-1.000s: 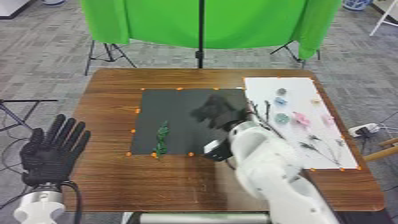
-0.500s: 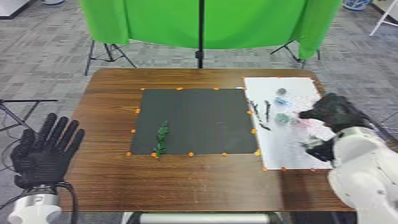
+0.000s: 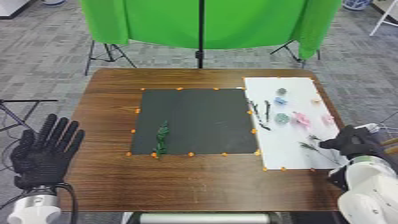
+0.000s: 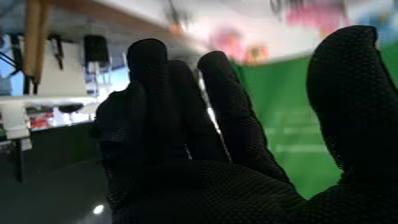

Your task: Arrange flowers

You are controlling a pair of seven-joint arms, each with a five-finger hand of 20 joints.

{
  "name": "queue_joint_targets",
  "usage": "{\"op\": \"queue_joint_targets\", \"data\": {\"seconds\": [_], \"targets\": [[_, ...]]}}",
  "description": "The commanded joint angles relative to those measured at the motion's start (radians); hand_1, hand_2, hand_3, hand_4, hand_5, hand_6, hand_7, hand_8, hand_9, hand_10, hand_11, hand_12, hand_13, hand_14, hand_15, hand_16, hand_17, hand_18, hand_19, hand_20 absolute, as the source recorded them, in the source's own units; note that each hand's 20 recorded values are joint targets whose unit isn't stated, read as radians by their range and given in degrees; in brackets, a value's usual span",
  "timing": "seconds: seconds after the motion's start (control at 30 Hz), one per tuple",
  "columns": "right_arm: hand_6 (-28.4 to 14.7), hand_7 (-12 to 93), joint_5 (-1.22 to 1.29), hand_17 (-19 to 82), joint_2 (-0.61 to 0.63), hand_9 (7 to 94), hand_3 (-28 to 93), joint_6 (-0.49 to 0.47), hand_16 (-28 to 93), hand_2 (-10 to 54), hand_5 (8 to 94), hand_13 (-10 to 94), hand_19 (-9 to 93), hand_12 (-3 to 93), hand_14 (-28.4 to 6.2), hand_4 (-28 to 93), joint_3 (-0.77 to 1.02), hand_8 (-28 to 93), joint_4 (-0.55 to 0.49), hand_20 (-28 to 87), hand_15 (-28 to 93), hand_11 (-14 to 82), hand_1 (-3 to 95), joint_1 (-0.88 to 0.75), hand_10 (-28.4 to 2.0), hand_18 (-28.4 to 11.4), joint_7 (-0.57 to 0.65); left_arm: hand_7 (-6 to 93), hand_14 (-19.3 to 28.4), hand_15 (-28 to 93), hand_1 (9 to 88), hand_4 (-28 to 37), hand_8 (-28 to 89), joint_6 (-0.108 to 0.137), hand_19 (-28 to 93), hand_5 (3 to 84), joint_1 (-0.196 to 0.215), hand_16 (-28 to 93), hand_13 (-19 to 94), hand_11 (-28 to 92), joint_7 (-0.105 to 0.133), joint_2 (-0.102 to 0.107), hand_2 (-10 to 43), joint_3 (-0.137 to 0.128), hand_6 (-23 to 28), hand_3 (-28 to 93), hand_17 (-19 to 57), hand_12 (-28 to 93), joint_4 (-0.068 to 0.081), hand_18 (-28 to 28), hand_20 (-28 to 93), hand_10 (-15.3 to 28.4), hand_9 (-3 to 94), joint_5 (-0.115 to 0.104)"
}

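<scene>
Black right hand [image 3: 356,144], fingers straight, hangs beside white sheet's edge [image 3: 335,127] — well apart from spread left hand [image 3: 42,162].

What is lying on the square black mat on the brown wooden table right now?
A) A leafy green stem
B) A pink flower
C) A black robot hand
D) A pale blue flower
A: the leafy green stem lies on the left part of the black mat.

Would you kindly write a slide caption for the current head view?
A green leafy sprig on the black mat, flowers on the white sheet, right hand at the sheet's edge.
</scene>
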Motion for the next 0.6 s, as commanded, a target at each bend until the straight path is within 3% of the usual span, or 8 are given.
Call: {"op": "queue_joint_targets", "data": {"seconds": [0.03,0.13,0.2,0.3,0.4,0.6], "targets": [[-8.8,14,-0.087,27,-0.012,46.9,77,0.055,14,-9.5,54.1,42,92,14.1,-20.0,-28,-0.045,-12,0.067,43,67,12.1,34.5,0.002,-20.8,-26.5,0.001,8.5,15.8,27,28.2,-28.3,-8,0.006,31,43.1,0.023,-5,26,15,-0.014,-0.01,9.9,0.008,9.3,79,-7.6,10,-0.001,13.2,11,14.8,36.5,-0.002],[-7.6,16,-0.118,29,-0.007,52.6,76,0.151,15,-9.5,58.6,47,93,14.3,-18.2,-28,-0.077,-13,0.098,43,68,14.3,39.1,0.013,-19.4,-25.6,0.012,8.4,15.8,27,28.2,-28.3,-8,0.007,31,43.1,0.022,-5,26,15,-0.014,-0.011,9.9,0.01,9.3,79,-7.6,10,-0.001,13.2,11,14.8,36.5,-0.003],[-5.9,18,-0.157,31,-0.004,60.8,78,0.208,16,-9.5,65.2,53,93,14.8,-16.8,-28,-0.096,-13,0.123,43,68,17.3,41.9,0.021,-17.6,-24.8,-0.002,8.5,15.7,27,28.3,-28.3,-8,0.007,31,43.1,0.021,-5,26,15,-0.016,-0.011,10.0,0.011,9.3,78,-7.6,10,0.0,13.2,11,14.8,36.5,-0.001],[-4.3,25,-0.172,33,-0.003,70.6,73,0.255,22,-9.5,73.5,59,93,16.9,-15.0,-28,-0.118,-3,0.154,43,67,21.2,51.1,0.039,-15.8,-24.1,0.002,8.5,15.8,27,28.2,-28.3,-8,0.011,31,43.1,0.017,-5,26,15,-0.021,-0.013,10.1,0.016,9.2,79,-7.7,10,0.002,13.2,11,14.9,36.5,-0.005],[-2.7,34,-0.151,35,-0.005,81.6,73,0.275,32,-9.5,77.4,64,93,33.7,-13.8,-28,-0.125,0,0.149,45,67,12.1,56.8,0.049,-13.2,-23.8,0.018,8.5,15.8,27,28.3,-28.3,-8,0.008,31,43.1,0.014,-5,26,15,-0.025,-0.014,10.1,0.019,9.2,78,-7.7,10,0.004,13.2,11,14.9,36.5,-0.003],[-2.5,37,-0.118,37,0.007,83.7,76,0.304,34,-9.5,77.8,67,93,44.0,-13.2,-28,-0.114,4,0.084,48,72,17.5,56.9,0.044,-11.7,-24.3,0.027,8.4,15.8,27,28.3,-28.3,-8,0.008,31,43.1,0.02,-5,26,15,-0.025,-0.014,10.1,0.02,9.3,78,-7.6,10,0.0,13.2,11,14.9,36.5,-0.002]]}}
